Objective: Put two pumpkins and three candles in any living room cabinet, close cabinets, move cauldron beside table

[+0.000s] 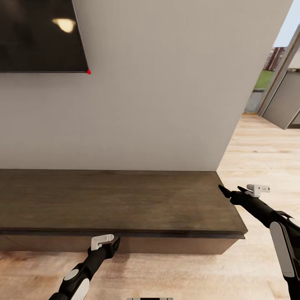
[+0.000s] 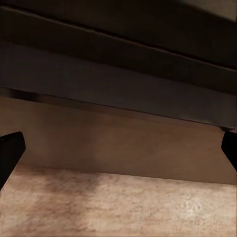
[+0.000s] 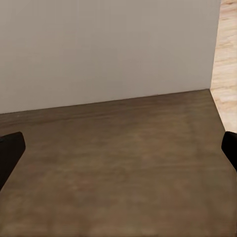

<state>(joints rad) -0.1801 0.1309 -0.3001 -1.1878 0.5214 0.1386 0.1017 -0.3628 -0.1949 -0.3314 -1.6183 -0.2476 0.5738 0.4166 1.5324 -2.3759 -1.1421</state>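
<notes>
The cabinet (image 1: pixel 121 204) stands against the wall (image 1: pixel 166 104), a long, low dark-brown unit with a flat, bare top; its front face, seen in shadow below the overhanging top edge, is set back. The cabinet's right end lies near the corner where the wall ends. The left gripper (image 1: pixel 112 245) is positioned low, just in front of the cabinet's front face below the top edge; in the left wrist view the fingertips (image 2: pixel 10 148) sit at opposite borders of the picture with the dark front and the floor between them, so the fingers are spread wide and hold nothing. The right gripper (image 1: pixel 225 191) hovers at the cabinet's right end, near the top's corner; in the right wrist view its fingertips (image 3: pixel 10 150) are likewise wide apart over the cabinet top (image 3: pixel 118 163), holding nothing. A dark screen (image 1: pixel 39 35) hangs on the wall above the cabinet. Light wood floor (image 1: pixel 250 166) extends to the right toward an opening (image 1: pixel 271 71).
</notes>
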